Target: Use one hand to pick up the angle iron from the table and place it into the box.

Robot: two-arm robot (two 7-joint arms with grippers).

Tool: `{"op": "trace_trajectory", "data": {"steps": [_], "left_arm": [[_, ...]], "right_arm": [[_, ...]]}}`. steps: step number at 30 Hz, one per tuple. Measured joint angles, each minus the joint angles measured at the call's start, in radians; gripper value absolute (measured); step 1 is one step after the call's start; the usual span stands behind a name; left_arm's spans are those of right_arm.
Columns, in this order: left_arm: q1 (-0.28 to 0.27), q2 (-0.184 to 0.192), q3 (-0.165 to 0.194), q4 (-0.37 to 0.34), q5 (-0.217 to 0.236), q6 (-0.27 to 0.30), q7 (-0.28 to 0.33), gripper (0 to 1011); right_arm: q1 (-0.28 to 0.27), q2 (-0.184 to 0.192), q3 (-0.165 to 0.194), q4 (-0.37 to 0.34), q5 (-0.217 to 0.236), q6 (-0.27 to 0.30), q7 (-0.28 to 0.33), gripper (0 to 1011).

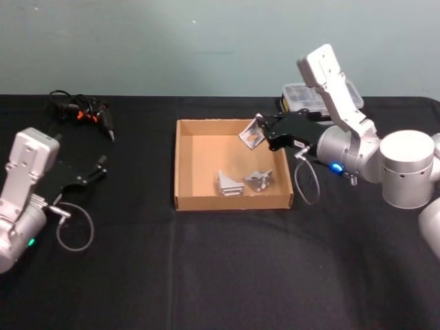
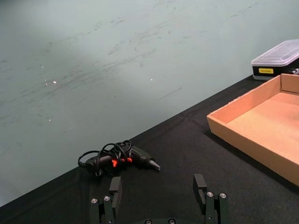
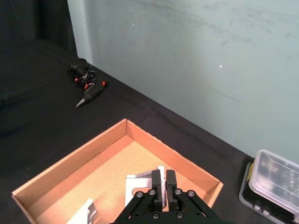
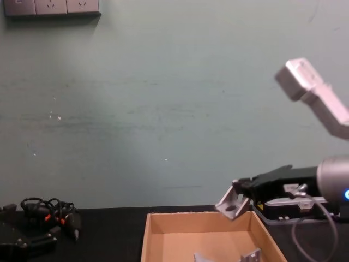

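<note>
A yellow label (image 2: pixel 265 71) is seen on the side of the small black plastic case with a clear lid (image 2: pixel 278 58), but its writing cannot be read; no other writing can be made out. The case is partly hidden behind the right arm in the head view and is cut off by the frame edge in both wrist views.

Three silver metal angle irons are counted. One silver angle iron (image 1: pixel 251 133) is held above the far right part of the wide shallow tan cardboard box (image 1: pixel 184 161), clear of its floor, pinched between the jaws of the black right gripper (image 1: pixel 260 130), which are pressed against it. In the chest view this bracket (image 4: pixel 232 202) is seen tilted, just above the box's far wall, with a hole in one face. The two other angle irons (image 1: pixel 229 183) (image 1: pixel 260 180) lie side by side on the box floor near its front wall; in the chest view they are mostly cut off.

The box rests on the flat matte black bench (image 1: pixel 220 268). The black left gripper (image 1: pixel 96 170) is parked low over the bench, well to the left of the box, its jaws spread and holding nothing. A black tool with orange marks and a coiled cable (image 1: pixel 84 111) lies at the far left of the bench.
</note>
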Motion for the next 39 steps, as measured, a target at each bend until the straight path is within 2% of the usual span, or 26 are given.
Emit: {"op": "trace_trajectory", "data": {"steps": [7,16,29,34,36,39], "left_arm": [[0.0,0.0,0.0,0.0,0.0,0.0,0.0,1000],[0.0,0.0,0.0,0.0,0.0,0.0,0.0,1000],[0.0,0.0,0.0,0.0,0.0,0.0,0.0,1000],[0.0,0.0,0.0,0.0,0.0,0.0,0.0,1000],[0.0,0.0,0.0,0.0,0.0,0.0,0.0,1000],[0.0,0.0,0.0,0.0,0.0,0.0,0.0,1000]], "right_arm": [[0.062,-0.053,-0.02,0.143,-0.029,-0.009,0.031,64],[0.102,-0.089,-0.034,0.244,-0.059,-0.021,0.067,64],[0.124,-0.109,-0.034,0.31,-0.082,-0.03,0.095,64],[0.124,-0.111,-0.03,0.315,-0.088,-0.038,0.102,161],[0.122,-0.11,-0.028,0.313,-0.09,-0.041,0.102,255],[0.115,-0.107,-0.024,0.298,-0.094,-0.045,0.101,311]]}}
